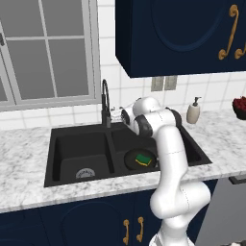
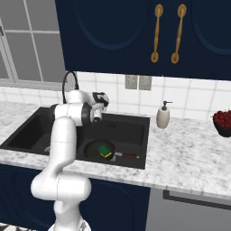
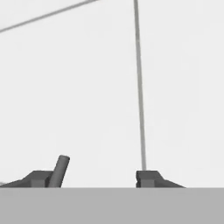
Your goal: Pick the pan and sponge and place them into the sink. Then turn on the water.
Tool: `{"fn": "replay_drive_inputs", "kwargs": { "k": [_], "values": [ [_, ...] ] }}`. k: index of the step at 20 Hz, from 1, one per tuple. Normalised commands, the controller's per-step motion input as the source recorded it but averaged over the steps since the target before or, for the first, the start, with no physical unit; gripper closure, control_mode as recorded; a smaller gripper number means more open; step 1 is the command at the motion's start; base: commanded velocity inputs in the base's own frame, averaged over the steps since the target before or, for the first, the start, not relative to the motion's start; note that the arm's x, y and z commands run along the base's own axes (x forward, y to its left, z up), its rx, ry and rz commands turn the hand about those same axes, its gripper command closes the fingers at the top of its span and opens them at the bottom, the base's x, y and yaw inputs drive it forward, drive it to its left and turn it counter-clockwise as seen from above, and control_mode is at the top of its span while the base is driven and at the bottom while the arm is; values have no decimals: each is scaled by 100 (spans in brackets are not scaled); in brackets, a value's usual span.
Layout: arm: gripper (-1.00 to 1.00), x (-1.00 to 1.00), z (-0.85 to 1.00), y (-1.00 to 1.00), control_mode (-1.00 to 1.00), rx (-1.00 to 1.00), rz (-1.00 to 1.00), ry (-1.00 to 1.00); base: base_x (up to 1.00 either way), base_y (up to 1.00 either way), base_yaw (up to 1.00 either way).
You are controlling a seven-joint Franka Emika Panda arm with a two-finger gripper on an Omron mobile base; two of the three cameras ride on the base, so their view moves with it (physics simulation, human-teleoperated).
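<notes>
The black pan (image 1: 130, 158) (image 2: 92, 150) lies in the right basin of the matte-black sink (image 1: 81, 149) (image 2: 27, 131), its slim handle (image 2: 128, 156) pointing right. The green-topped sponge (image 1: 142, 159) (image 2: 106, 150) rests inside the pan. My gripper (image 1: 117, 115) (image 2: 104, 98) (image 3: 94, 177) is held level above the sink's back rim, just right of the arched faucet (image 1: 104, 96) (image 2: 70, 79). It is open. In the hand view a short grey lever (image 3: 61, 169) stands between the fingertips, close to the left one, against the white tiled wall. No water falls from the spout.
A cream soap dispenser (image 1: 193, 111) (image 2: 163, 116) stands on the marble counter right of the sink. A dark bowl of red fruit (image 1: 240, 106) (image 2: 223, 122) sits at the far right. Blue cupboards hang overhead, and a window is at the left.
</notes>
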Motion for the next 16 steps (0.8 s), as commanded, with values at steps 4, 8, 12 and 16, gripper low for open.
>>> {"fn": "replay_drive_inputs", "kwargs": {
  "k": [4,8,12,16],
  "values": [
    [100,18,-41,-14,-100,0,-5,8,0,0,0],
    [100,0,-39,-70,-100,7,-2,11,0,0,0],
    [100,-5,-40,-94,-100,13,0,15,0,0,0],
    [100,-9,-54,-89,-100,11,0,15,0,0,0]
  ]
}}
